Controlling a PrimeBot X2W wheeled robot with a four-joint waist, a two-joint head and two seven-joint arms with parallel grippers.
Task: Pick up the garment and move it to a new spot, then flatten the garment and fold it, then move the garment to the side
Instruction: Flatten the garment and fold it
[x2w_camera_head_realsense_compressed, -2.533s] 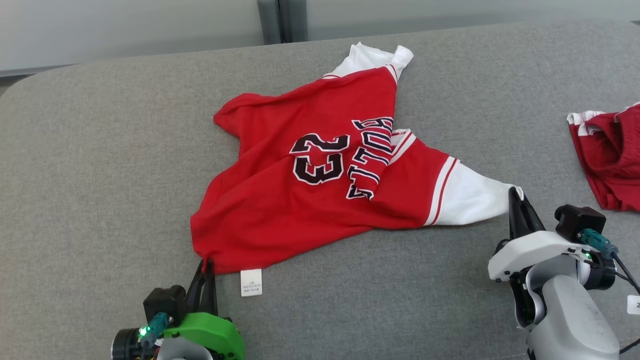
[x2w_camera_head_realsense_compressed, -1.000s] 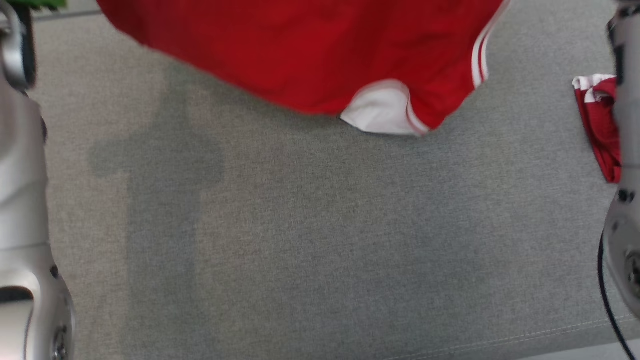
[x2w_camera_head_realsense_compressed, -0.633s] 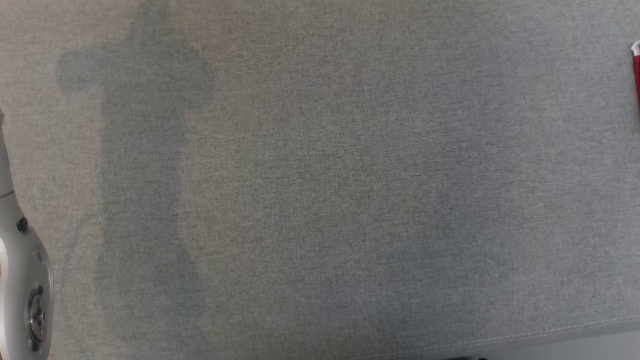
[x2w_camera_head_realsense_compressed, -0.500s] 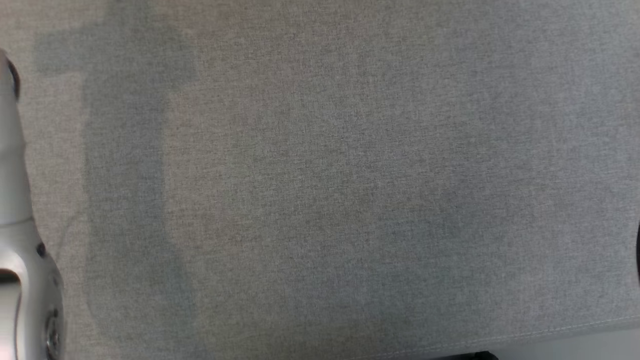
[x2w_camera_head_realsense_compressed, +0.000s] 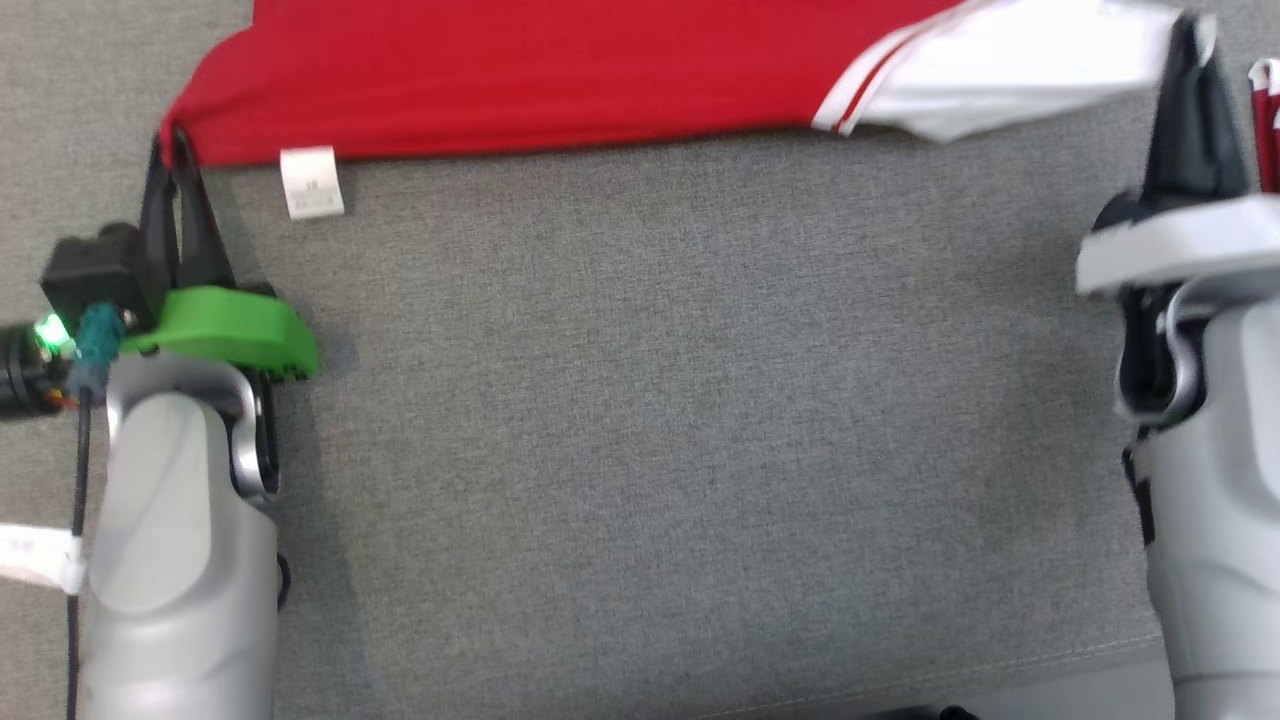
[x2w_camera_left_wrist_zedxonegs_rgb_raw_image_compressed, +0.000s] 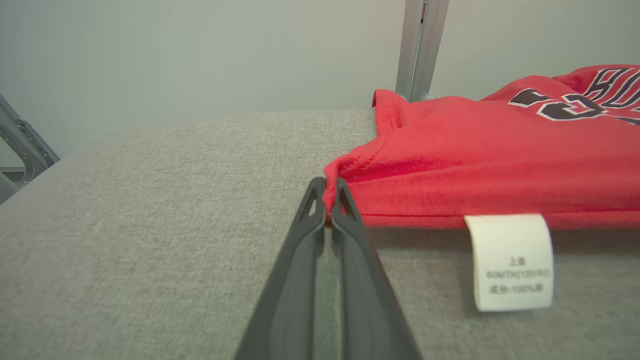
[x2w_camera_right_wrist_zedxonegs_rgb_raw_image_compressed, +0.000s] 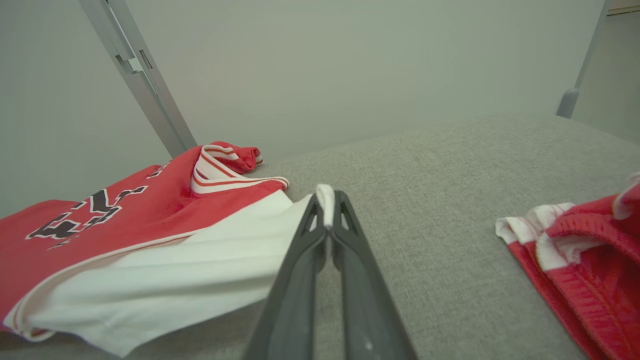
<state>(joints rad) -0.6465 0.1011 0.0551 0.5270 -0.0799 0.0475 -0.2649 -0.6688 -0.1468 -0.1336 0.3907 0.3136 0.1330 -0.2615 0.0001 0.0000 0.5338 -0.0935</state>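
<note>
The garment (x2w_camera_head_realsense_compressed: 560, 80) is a red jersey with white sleeves and black lettering, spread along the top of the head view on grey fabric. My left gripper (x2w_camera_head_realsense_compressed: 172, 150) is shut on its red bottom corner (x2w_camera_left_wrist_zedxonegs_rgb_raw_image_compressed: 332, 192), beside a white care label (x2w_camera_left_wrist_zedxonegs_rgb_raw_image_compressed: 512, 260). My right gripper (x2w_camera_head_realsense_compressed: 1190, 45) is shut on the tip of the white sleeve (x2w_camera_right_wrist_zedxonegs_rgb_raw_image_compressed: 325, 200). In the right wrist view the garment (x2w_camera_right_wrist_zedxonegs_rgb_raw_image_compressed: 125, 235) lies low on the surface, stretched between both grips.
A second red and white piece of clothing (x2w_camera_right_wrist_zedxonegs_rgb_raw_image_compressed: 580, 250) lies on the grey cushion (x2w_camera_head_realsense_compressed: 650, 420) to the right, seen at the head view's right edge (x2w_camera_head_realsense_compressed: 1265, 120). Metal frame posts (x2w_camera_left_wrist_zedxonegs_rgb_raw_image_compressed: 420, 47) stand behind against a pale wall. The cushion's front seam (x2w_camera_head_realsense_compressed: 1000, 670) runs along the bottom.
The garment was lifted up out of the head view, then came back down onto the cushion, farther from me. Both grippers stayed shut on their corners. The head camera moved throughout.
</note>
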